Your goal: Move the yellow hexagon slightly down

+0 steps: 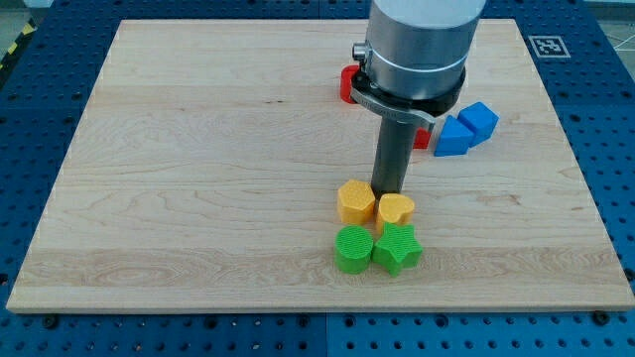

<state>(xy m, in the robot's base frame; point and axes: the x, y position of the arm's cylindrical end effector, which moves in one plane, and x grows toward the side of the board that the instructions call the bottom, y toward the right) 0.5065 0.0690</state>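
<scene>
- The yellow hexagon [355,201] sits low on the board [198,149], touching a yellow heart [397,209], green cylinder [352,248] below.
- My tip [387,191] rests just above both, placed to shove downward; no jaws exist.
- Blue blocks [466,127] lie side by side.

Our arm [417,40] is cut off by the frame's top edge. It hides most of 2 red blocks: one [346,84] peeks out at its left, the other [422,139] at its lower right, shapes unreadable. The worktop [198,149] behind it is also covered.
</scene>
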